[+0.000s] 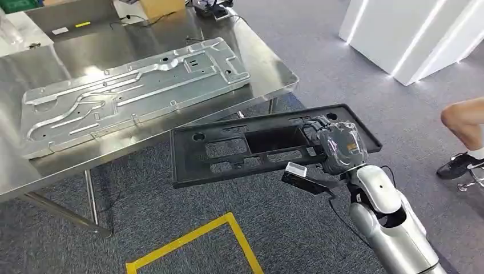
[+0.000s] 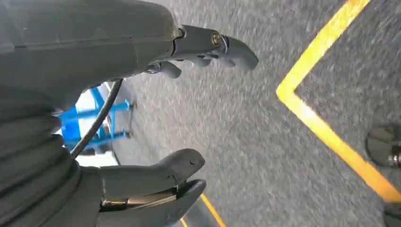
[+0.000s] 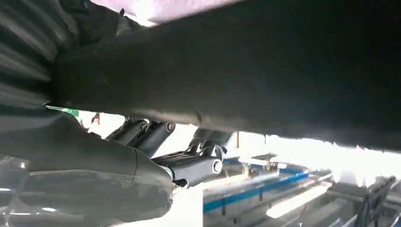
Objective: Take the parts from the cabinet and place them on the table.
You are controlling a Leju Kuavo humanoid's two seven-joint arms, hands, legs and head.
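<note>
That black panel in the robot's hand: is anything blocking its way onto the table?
The black panel is off the table's edge. A silver metal plate covers much of the tabletop; bare steel remains along the near edge.

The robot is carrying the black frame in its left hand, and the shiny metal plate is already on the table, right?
Nearly. The black frame is held by the right hand, not the left; the head view shows that arm coming in from the right. The left hand hangs over the carpet with nothing in it. The shiny metal plate does lie on the table.
</note>
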